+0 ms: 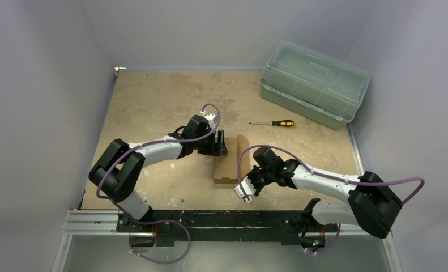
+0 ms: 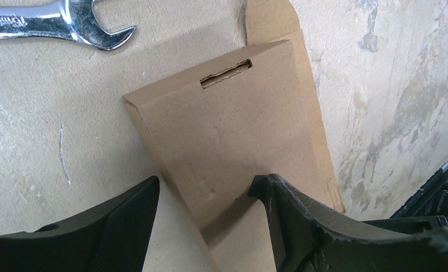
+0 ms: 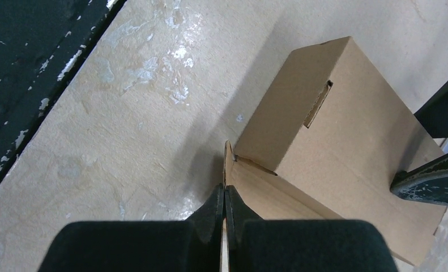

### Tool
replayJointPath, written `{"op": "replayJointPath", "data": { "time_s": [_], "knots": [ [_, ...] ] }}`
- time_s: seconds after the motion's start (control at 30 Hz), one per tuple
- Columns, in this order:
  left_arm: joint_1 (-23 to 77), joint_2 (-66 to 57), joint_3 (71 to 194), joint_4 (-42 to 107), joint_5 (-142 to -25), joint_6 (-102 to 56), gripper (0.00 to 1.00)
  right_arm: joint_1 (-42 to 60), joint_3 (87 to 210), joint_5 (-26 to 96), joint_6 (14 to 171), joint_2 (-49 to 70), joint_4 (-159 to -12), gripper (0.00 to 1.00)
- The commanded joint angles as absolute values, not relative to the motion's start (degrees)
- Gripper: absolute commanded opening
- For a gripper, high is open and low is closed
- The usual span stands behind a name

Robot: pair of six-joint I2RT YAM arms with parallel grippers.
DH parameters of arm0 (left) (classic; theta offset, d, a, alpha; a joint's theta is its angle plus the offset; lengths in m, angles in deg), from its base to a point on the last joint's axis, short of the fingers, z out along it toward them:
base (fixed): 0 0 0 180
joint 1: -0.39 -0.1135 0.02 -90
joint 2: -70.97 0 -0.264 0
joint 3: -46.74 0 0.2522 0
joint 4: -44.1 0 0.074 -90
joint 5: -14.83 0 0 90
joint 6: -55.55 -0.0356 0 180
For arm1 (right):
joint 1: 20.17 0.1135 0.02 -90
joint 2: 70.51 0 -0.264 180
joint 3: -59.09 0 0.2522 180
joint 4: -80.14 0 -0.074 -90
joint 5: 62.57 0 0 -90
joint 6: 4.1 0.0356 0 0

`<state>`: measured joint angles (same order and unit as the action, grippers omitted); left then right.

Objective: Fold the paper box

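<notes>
The paper box is a brown cardboard piece lying at the table's middle, its slotted top panel folded over. My left gripper stands open over its far end. One finger rests on the top panel and the other is beside the box over the table. My right gripper is at the near end. In the right wrist view it is shut on a thin upright side flap of the box.
A yellow-handled screwdriver lies behind the box on the right. A translucent green lidded bin stands at the back right. A steel wrench lies on the table beyond the box in the left wrist view. A metal rail runs along the near edge.
</notes>
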<state>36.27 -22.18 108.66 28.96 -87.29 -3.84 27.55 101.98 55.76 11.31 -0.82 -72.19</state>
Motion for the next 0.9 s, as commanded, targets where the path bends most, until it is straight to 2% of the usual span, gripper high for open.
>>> {"op": "replayJointPath", "data": {
  "time_s": [0.0,0.3,0.63,0.87],
  "knots": [
    [35.72,-22.30,105.88,25.38,-86.15,-3.76,0.66,27.35,105.87,55.07,11.43,0.52,-67.70,0.00],
    [35.35,-21.14,104.09,26.94,-86.42,-2.25,0.66,26.26,108.79,54.06,13.38,4.50,-63.95,0.00],
    [35.34,-20.94,103.22,28.38,-86.99,-1.15,0.66,26.24,105.75,54.78,15.53,1.88,-68.66,0.25],
    [35.37,-21.14,103.13,29.10,-87.41,-0.58,0.66,26.30,106.04,55.59,15.97,1.02,-68.41,0.30]
  ]
}}
